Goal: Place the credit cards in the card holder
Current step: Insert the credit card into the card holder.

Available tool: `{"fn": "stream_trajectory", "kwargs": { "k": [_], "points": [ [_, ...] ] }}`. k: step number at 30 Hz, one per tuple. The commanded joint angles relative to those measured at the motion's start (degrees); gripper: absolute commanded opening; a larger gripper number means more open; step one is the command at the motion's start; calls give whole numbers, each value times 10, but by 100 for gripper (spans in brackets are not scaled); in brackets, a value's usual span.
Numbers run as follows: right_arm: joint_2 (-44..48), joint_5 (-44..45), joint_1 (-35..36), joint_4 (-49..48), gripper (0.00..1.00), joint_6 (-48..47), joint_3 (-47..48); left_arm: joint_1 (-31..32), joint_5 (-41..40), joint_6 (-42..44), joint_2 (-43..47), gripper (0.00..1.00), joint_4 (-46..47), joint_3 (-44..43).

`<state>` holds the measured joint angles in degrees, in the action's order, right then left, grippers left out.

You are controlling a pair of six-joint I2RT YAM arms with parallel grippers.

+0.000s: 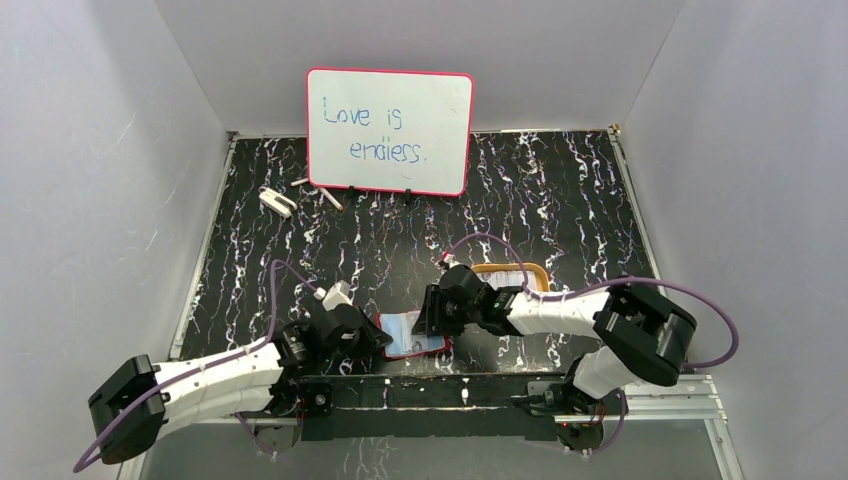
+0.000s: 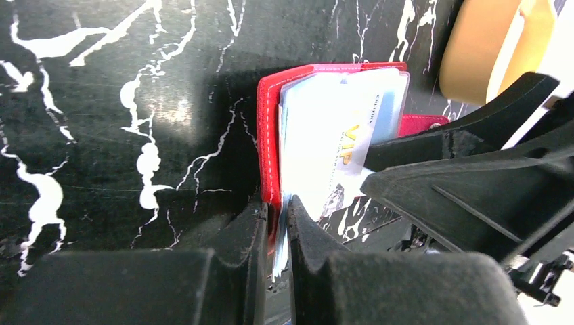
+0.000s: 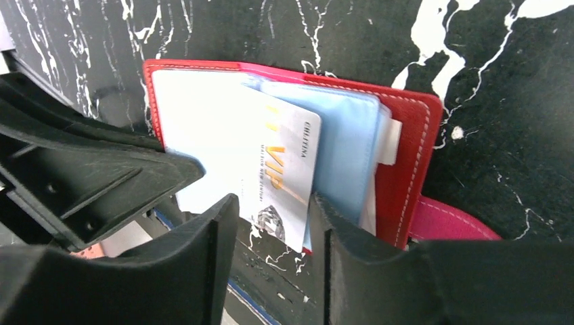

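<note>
The dark-red card holder (image 1: 410, 335) lies open on the black marbled table between both grippers. My left gripper (image 2: 276, 217) is shut on its left edge, pinching the red cover (image 2: 269, 135) and the pale lining. A whitish credit card marked VIP (image 3: 284, 169) lies on the grey-blue pockets (image 3: 345, 156), tilted, with its lower corner sticking out. My right gripper (image 3: 274, 210) is open, one finger on each side of that corner. The red snap tab (image 3: 447, 220) shows at the right. In the top view the left gripper (image 1: 372, 335) and right gripper (image 1: 428, 318) flank the holder.
An orange-rimmed tray (image 1: 535, 272) sits just behind my right wrist with something pale in it. A pink-framed whiteboard (image 1: 390, 130) stands at the back. A small white object (image 1: 276, 200) and markers (image 1: 330, 197) lie at the back left. The table's front rail (image 1: 450, 385) is close.
</note>
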<state>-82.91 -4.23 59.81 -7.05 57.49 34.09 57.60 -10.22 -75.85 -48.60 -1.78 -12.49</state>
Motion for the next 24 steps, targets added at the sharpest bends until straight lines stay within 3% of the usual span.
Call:
{"fn": "stream_trajectory", "kwargs": {
  "k": [1,10,16,24],
  "points": [
    [-21,-5,1,-16,46,-5,23,0,-68,-58,19,0,-77,27],
    [-36,-20,1,-43,34,-5,16,0,-68,-59,48,1,-103,30],
    [-52,-25,1,-29,28,-29,35,0,-83,-33,46,14,-159,-4],
    [-65,-27,1,-24,26,-39,39,0,-113,5,44,21,-261,-58]
  ]
}}
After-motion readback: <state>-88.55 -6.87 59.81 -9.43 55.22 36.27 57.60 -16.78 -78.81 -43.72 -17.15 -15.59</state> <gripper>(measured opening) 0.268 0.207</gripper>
